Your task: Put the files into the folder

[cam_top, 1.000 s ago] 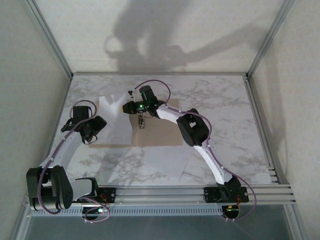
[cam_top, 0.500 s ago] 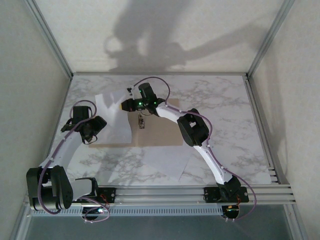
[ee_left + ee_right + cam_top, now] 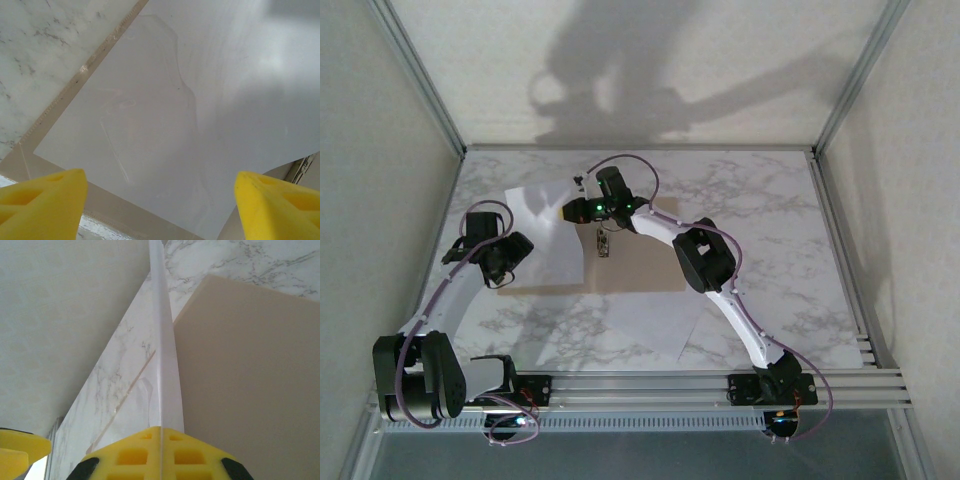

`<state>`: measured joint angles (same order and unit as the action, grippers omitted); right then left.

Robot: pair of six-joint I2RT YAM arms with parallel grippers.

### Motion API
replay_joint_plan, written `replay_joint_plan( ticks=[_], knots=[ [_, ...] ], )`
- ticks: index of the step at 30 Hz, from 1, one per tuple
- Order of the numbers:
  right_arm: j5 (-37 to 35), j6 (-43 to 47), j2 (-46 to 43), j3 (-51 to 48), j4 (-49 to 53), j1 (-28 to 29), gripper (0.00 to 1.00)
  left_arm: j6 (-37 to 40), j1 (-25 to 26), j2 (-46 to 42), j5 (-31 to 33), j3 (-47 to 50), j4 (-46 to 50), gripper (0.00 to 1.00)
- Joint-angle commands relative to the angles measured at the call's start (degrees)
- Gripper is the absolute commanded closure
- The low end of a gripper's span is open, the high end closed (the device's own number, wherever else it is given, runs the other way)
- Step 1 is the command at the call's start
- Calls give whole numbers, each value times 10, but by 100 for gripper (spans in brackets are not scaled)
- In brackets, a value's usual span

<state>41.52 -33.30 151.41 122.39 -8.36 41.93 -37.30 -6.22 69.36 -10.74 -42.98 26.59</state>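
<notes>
The sheet (image 3: 553,242) lies over the left half of the open folder (image 3: 640,268) on the table (image 3: 770,220), with one edge lifted near the crease. You look mid-placement, and the next move is to lower that edge flat. Your right pincer (image 3: 161,437) is clamped tight on that edge. Your left pincer (image 3: 159,197) hovers wide apart above the sheet, holding nothing.

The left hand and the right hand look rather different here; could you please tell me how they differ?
The left hand has its fingers wide apart with nothing between them; the right hand is shut on the edge of a white paper sheet. The left hand hovers over paper lying on the folder's left half; the right hand, farther back, holds its sheet's edge raised off the folder. Both have yellow fingers.
</notes>
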Motion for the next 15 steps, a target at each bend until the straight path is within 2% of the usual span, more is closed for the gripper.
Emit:
replay_joint_plan(
  ticks=[1,4,7,11,15],
  knots=[
    [-11,-3,-4,-17,-6,6,99,-2,-6,-4,-4,4,-3,23],
    [-8,-9,-2,-19,-5,6,95,-1,-6,-5,-3,4,-2,23],
    [-10,-12,-4,-25,-2,6,81,-1,-6,-7,-2,4,-1,23],
    [-17,-8,-9,-30,8,6,69,-1,-6,-9,-2,5,0,22],
    [-23,-2,-9,-26,24,6,64,-2,-6,-10,-3,6,-1,22]
  ],
)
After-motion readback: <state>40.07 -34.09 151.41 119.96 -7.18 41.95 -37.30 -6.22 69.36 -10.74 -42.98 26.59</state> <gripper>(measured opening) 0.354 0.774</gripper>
